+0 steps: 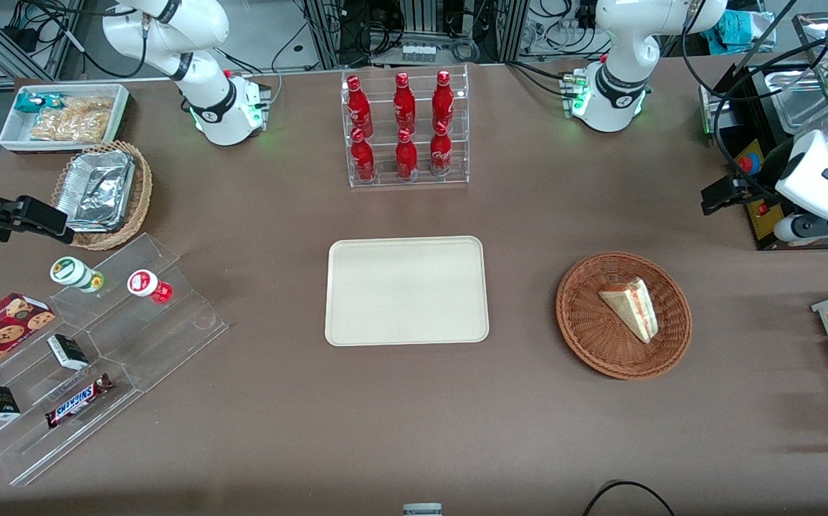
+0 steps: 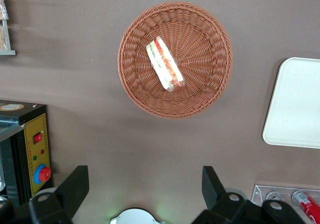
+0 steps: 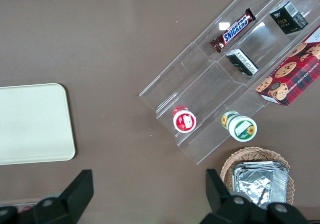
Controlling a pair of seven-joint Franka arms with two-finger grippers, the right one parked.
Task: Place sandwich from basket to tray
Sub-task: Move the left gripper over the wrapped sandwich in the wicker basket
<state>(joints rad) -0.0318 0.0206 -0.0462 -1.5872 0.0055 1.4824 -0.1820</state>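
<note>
— Since you ask, where's the sandwich (image 1: 631, 307)?
— Lying in the basket (image 1: 586, 326), cut edge showing red and green filling, a bit off the middle.
— And the tray (image 1: 406, 290)?
— Flat on the brown worktop (image 1: 414, 430), well apart from the basket, toward the parked arm's end. Nothing lies on it. A clear rack of red bottles (image 1: 405, 125) stands farther from the front camera.
— The tool (image 2: 145, 184)?
— High above the worktop, near the basket, fingers (image 2: 75, 184) spread wide, gripping nothing.

reddish-brown woven basket (image 1: 600, 344), cream tray (image 1: 406, 290), black gripper (image 2: 145, 184)
</note>
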